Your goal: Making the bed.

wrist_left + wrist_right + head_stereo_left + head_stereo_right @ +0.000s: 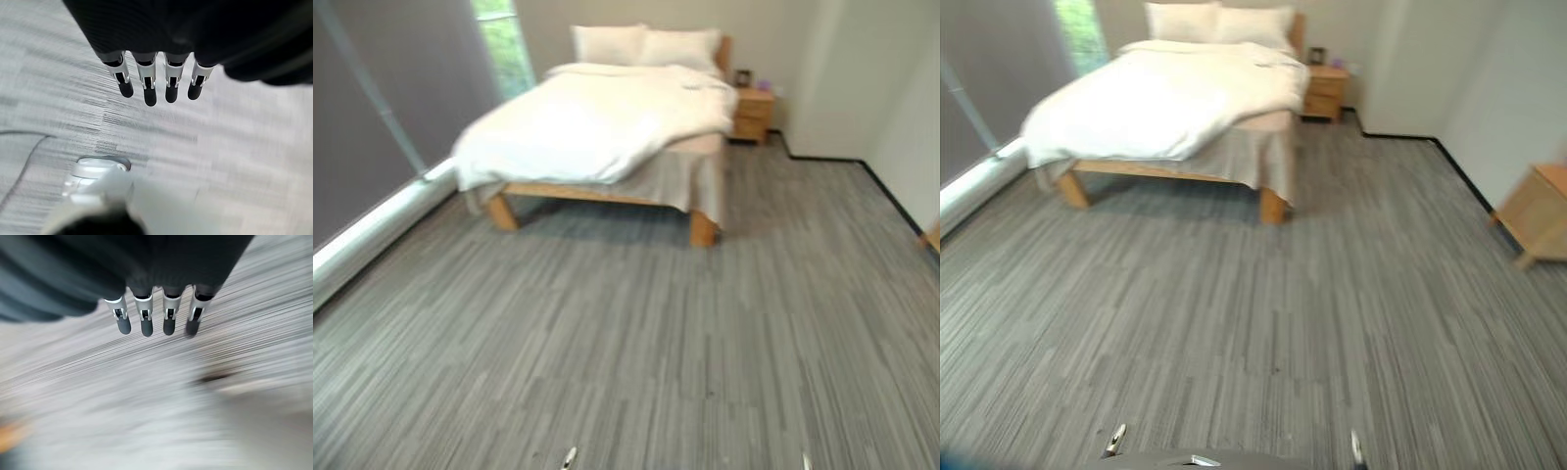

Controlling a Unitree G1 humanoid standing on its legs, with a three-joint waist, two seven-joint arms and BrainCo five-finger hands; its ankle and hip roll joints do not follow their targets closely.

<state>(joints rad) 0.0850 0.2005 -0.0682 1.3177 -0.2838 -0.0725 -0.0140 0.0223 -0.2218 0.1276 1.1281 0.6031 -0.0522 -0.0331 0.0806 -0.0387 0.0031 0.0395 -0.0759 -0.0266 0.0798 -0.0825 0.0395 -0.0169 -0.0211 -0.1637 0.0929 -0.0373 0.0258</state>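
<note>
A wooden bed (702,227) stands at the far end of the room, several steps away. A white duvet (587,122) lies rumpled and askew on it, hanging low over the left corner and leaving the beige sheet (690,176) bare at the right foot corner. Two white pillows (646,45) lean at the headboard. My left hand (146,85) hangs over the grey floor with straight fingers, holding nothing. My right hand (156,318) also hangs over the floor, fingers straight and empty.
A wooden nightstand (753,113) stands right of the headboard. Another wooden cabinet (1536,213) is by the right wall. A window with a low sill (372,230) runs along the left wall. Grey striped floor (636,352) lies between me and the bed.
</note>
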